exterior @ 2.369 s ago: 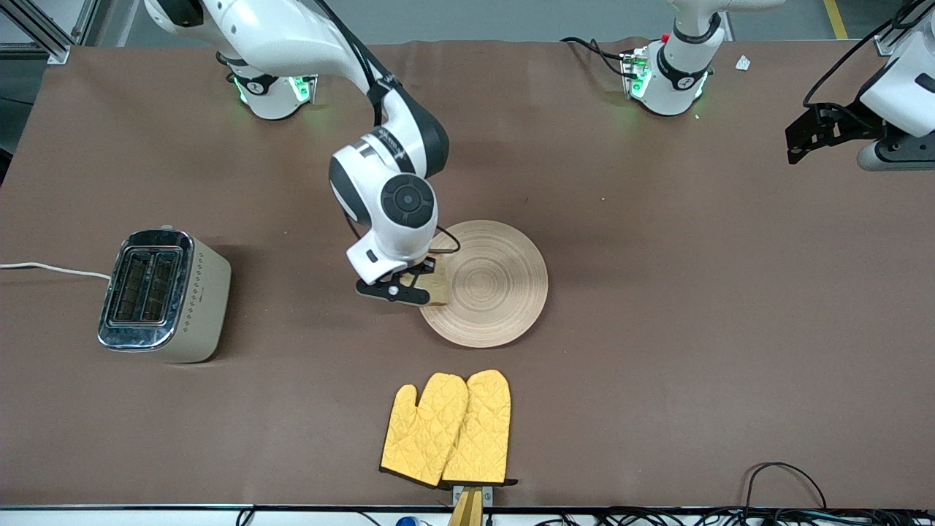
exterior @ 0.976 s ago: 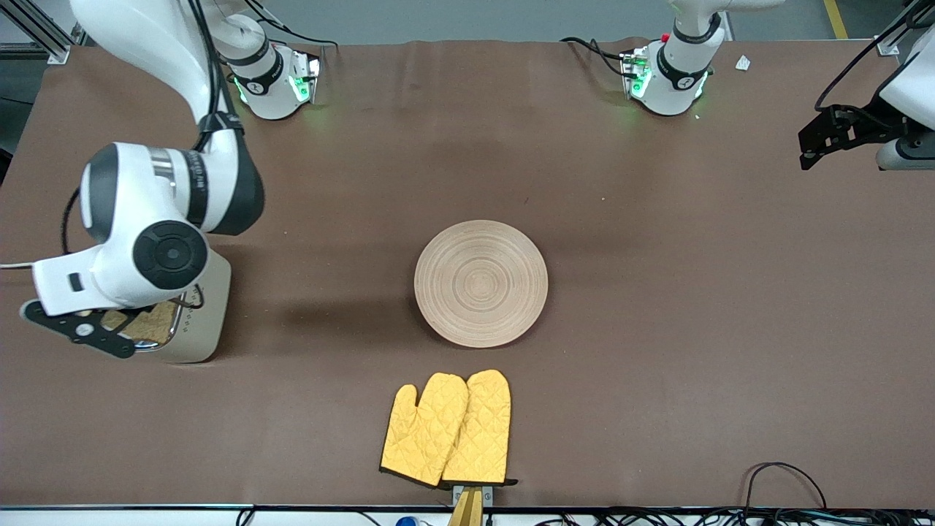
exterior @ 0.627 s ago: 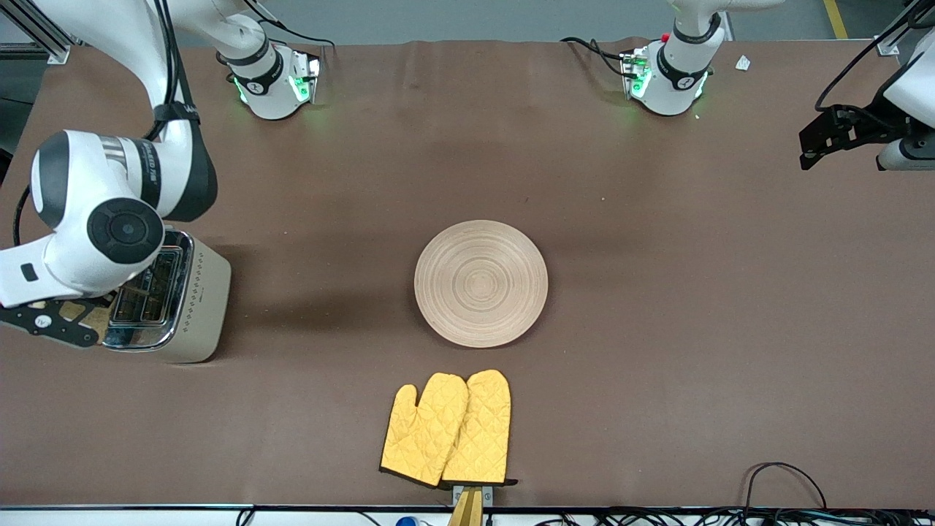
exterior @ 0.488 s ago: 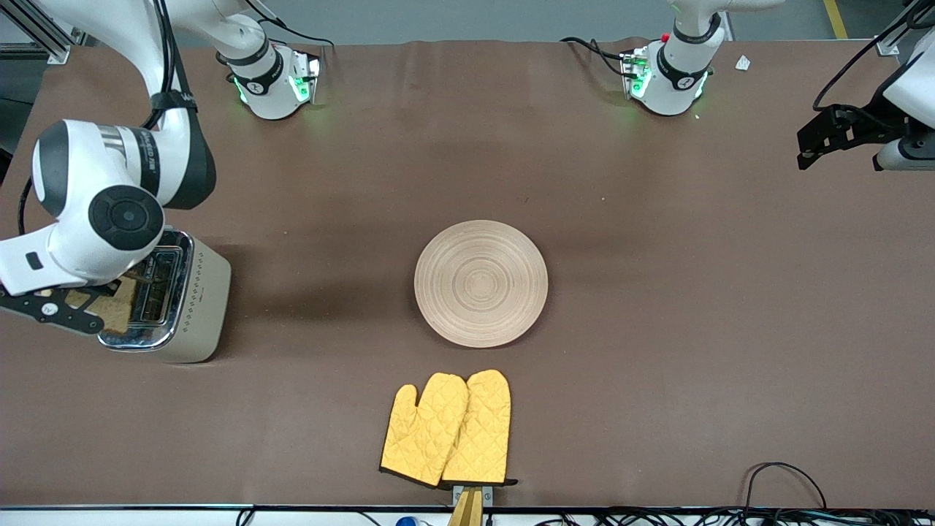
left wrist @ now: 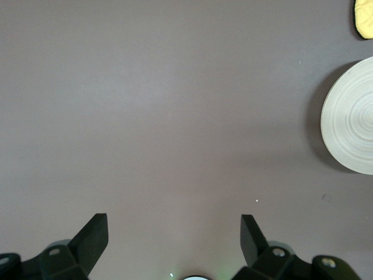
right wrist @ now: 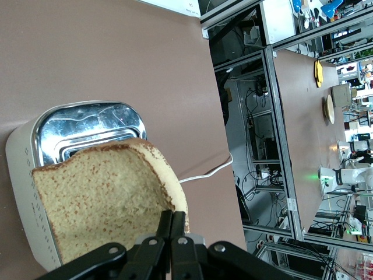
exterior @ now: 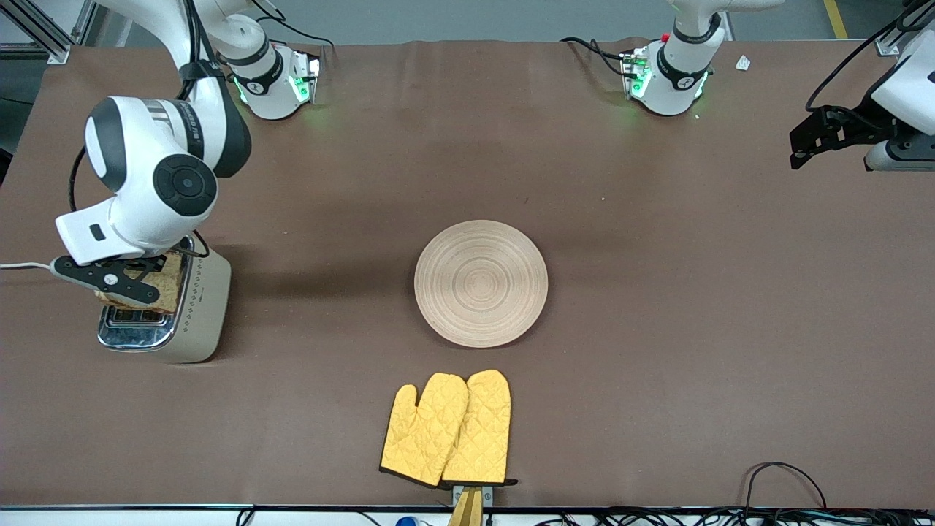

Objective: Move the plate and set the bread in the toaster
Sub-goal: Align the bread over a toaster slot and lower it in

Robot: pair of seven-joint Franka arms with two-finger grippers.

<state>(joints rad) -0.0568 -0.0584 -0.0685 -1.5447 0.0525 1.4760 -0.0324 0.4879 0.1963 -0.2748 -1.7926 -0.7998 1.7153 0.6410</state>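
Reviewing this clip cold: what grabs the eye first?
The right pincer holds the bread over the toaster at the right arm's end of the table. The bare plate sits mid-table, with yellow oven mitts nearer the camera. The left pincer waits, open.

Robotics lab: aluminium frames [right wrist: 274, 116], more robot tables [right wrist: 303, 93].

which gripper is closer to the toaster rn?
Right. The right gripper is directly over the toaster, shut on the bread. The left gripper waits open at the left arm's end of the table.
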